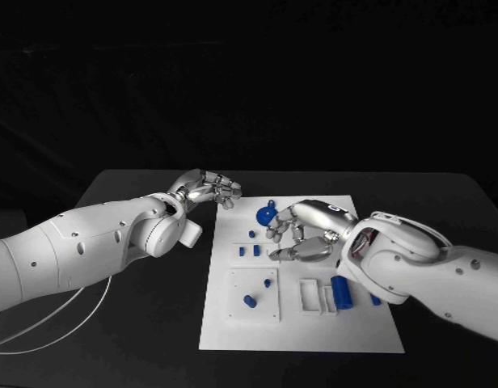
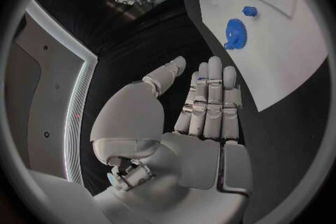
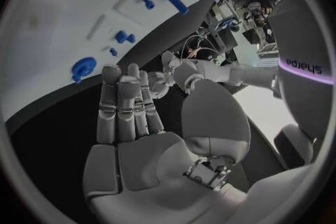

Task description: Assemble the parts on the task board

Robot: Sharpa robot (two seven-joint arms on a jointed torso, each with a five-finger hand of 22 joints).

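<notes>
**Both hands empty above the board**

Head view: the flat white task board [image 1: 365, 339] lies on the black counter [image 1: 121, 339]; small blue plastic parts [image 1: 340, 293] sit on it. The right hand [image 1: 301, 234] hovers over the board.

Left wrist view: left hand [image 2: 203, 112], fingers straight, holds nothing beside the board.

Right wrist view: fingers extended, empty. A careless descent could scatter loose parts.

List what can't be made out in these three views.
- Head view: the right hand hovers over the white task board; any part under it is hidden.
- Head view: the blue cylinder is partly covered by the right forearm.
- Head view: the left hand has curled fingers; anything inside is too small to tell.
- Left wrist view: the blue gear's seating is unclear.
</notes>
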